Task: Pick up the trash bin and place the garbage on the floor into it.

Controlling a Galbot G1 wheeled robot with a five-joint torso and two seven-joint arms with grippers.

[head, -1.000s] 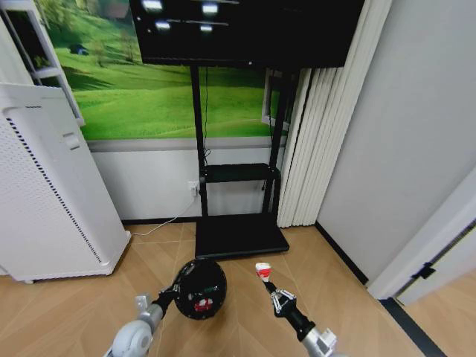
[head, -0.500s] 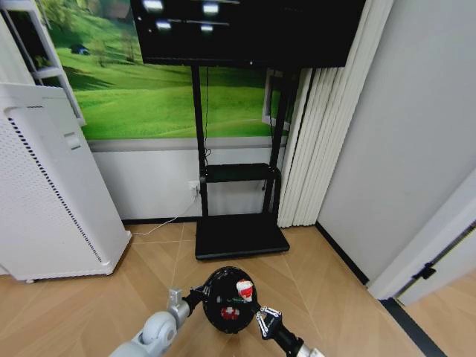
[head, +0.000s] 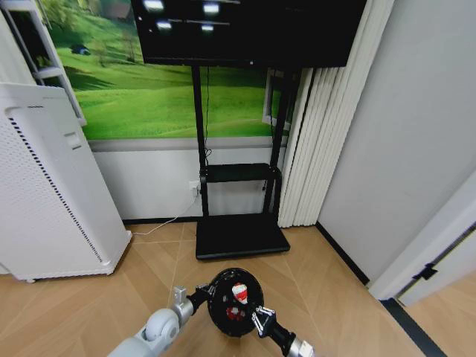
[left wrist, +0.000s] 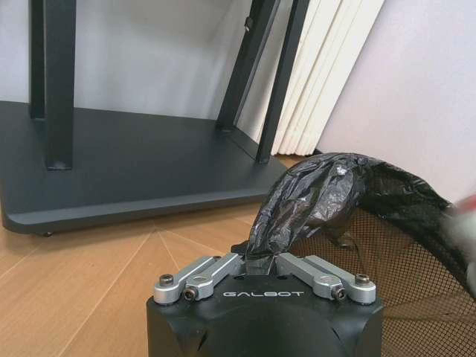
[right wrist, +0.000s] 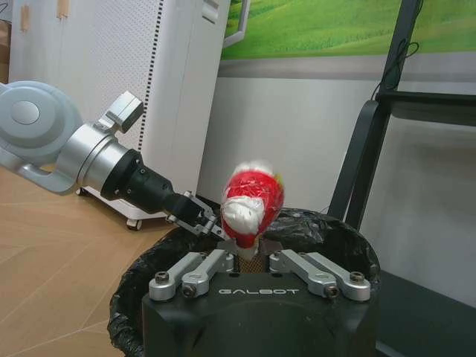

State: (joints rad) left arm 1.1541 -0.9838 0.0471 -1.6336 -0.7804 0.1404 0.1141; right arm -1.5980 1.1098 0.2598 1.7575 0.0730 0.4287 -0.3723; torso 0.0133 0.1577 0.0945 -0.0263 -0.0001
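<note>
The trash bin (head: 223,291), black mesh lined with a black bag, hangs just above the floor (head: 89,312) in front of me. My left gripper (head: 202,293) is shut on its rim; the left wrist view shows the fingers (left wrist: 199,277) clamping the bag and rim (left wrist: 312,201). My right gripper (head: 256,317) is opening to release a red-and-white lump of garbage (head: 239,291) over the bin's mouth. In the right wrist view the lump (right wrist: 252,201) stands above the bin rim (right wrist: 320,223), with the left gripper (right wrist: 202,221) beyond. Another red piece (head: 233,314) lies inside the bin.
A tall white perforated appliance (head: 52,193) stands at the left. The black TV stand base (head: 239,236) lies just behind the bin, with cream curtains (head: 309,149) and a grey wall to the right. Open floor lies to both sides.
The left arm has carried the bin to the right. The right gripper has moved left and nearer with the lump, which was beside the bin and is now over its mouth.
</note>
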